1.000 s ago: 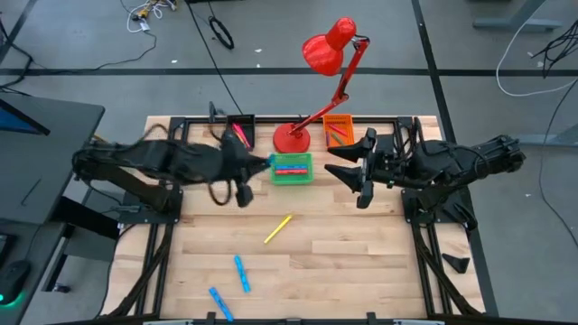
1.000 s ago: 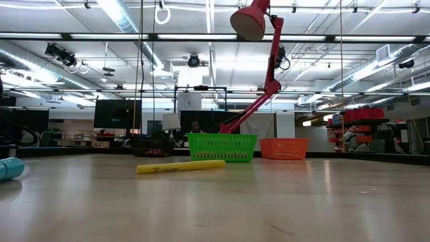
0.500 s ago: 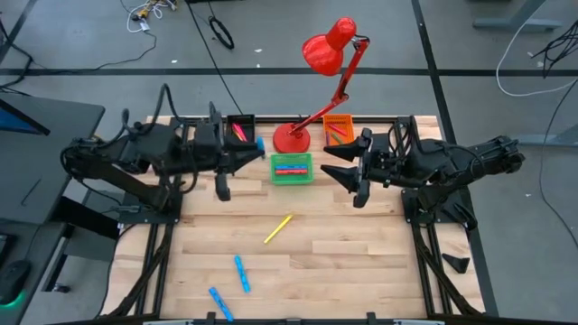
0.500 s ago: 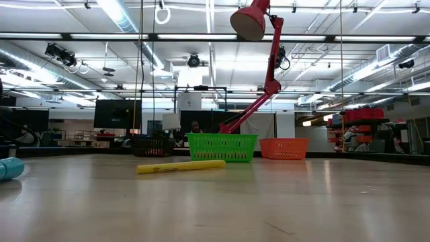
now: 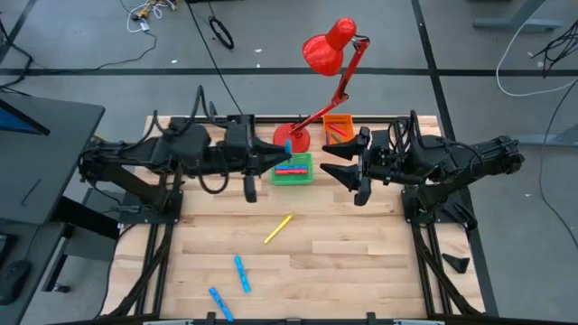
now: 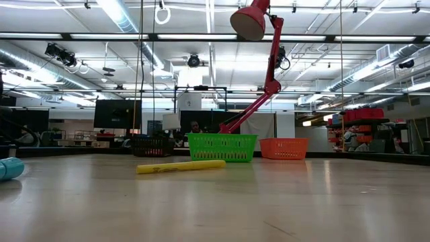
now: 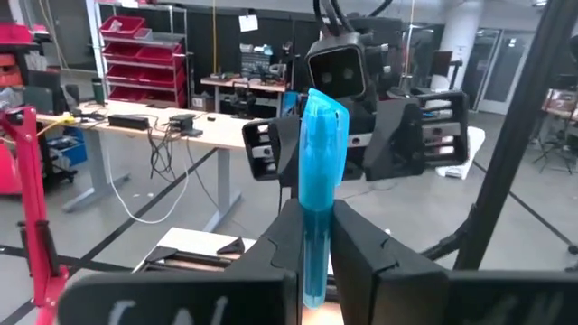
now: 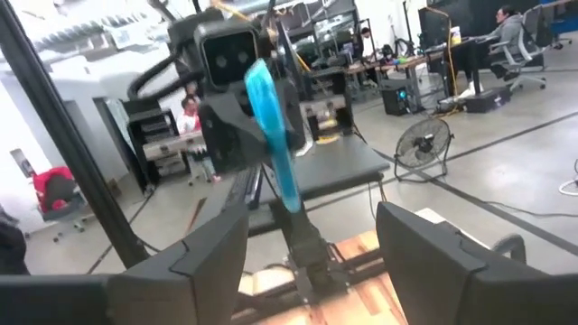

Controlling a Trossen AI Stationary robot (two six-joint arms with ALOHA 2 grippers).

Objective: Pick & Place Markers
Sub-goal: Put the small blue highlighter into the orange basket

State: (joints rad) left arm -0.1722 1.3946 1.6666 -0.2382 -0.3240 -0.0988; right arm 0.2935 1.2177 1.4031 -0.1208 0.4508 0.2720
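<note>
The left gripper (image 5: pixel 283 150) is clamped on a blue marker (image 5: pixel 287 148) and hangs at the far edge of the green bin (image 5: pixel 292 169), with the red lamp's base (image 5: pixel 293 137) just beyond its tip. Facing it from the other side of that bin, the right gripper (image 5: pixel 348 170) stands with its fingers wide apart and nothing between them.

The left wrist view shows the grip itself: the blue marker (image 7: pixel 316 203) stands upright between the two dark fingers (image 7: pixel 276 246), its capped end above them, with the right arm's camera head straight ahead. The right wrist view returns the look: the same marker (image 8: pixel 272 131) sticks out, tilted, from the left gripper (image 8: pixel 282 171), framed by the right gripper's own spread fingers (image 8: pixel 432 250). The low view catches neither gripper; it shows a yellow marker (image 6: pixel 180 166) lying flat on the table (image 6: pixel 269 202) before the green bin (image 6: pixel 222 147), with a black bin (image 6: pixel 152 145) and an orange bin (image 6: pixel 284 148) to either side.

From above, the yellow marker (image 5: pixel 277 228) lies nearer than both grippers, and two more blue markers (image 5: pixel 241 273) nearer still.

A second ago the left gripper was at the bin's left side; half a second ago it had pulled back toward the black bin (image 5: pixel 238 126); now it has swung in to the green bin. The right gripper has barely shifted.

No writing can be read.
</note>
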